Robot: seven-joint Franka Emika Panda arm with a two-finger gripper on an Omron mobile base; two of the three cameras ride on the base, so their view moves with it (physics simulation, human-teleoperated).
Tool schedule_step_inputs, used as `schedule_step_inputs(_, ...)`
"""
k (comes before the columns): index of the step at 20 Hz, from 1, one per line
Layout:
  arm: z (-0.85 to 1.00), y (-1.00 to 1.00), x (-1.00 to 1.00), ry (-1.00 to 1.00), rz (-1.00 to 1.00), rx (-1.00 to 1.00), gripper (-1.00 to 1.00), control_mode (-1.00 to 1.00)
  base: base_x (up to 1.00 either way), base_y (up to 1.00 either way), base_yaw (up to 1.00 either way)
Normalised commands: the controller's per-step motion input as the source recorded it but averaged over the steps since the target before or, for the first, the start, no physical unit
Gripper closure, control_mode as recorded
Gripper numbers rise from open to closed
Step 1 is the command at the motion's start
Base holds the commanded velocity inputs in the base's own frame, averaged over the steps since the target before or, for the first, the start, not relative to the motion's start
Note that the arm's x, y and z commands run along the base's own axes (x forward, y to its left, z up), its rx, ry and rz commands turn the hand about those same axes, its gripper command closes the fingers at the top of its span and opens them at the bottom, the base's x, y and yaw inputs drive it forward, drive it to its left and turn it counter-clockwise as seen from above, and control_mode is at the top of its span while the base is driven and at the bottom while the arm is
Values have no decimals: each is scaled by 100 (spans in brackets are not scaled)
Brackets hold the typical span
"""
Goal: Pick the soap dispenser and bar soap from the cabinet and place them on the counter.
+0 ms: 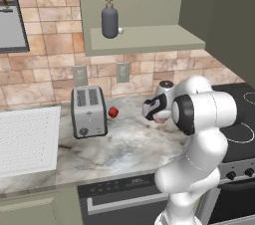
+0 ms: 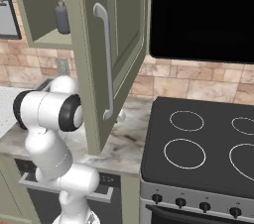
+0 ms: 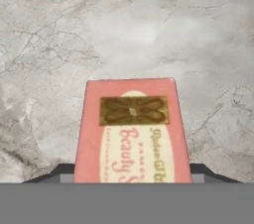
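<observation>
Gripper [image 3: 132, 181] clamped on the bar soap [image 3: 132, 131], fingertips barely visible either side, marbled counter [image 3: 129, 25] apparently just beyond it.

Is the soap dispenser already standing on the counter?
No, the soap dispenser stands on the shelf of the open cabinet, above the counter.

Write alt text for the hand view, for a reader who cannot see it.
A pink bar soap with a gold emblem and cursive lettering sits between the gripper fingertips, seen from just above. Behind it spreads the grey marbled counter with darker veins.
</observation>
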Motion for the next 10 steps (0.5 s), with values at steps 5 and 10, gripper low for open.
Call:
schedule_step_inputs(5,-25,0,34,0,2,1,100,-100,0,0,0)
schedule_step_inputs(10,-24,0,22,0,1,0,100,-100,0,0,0)
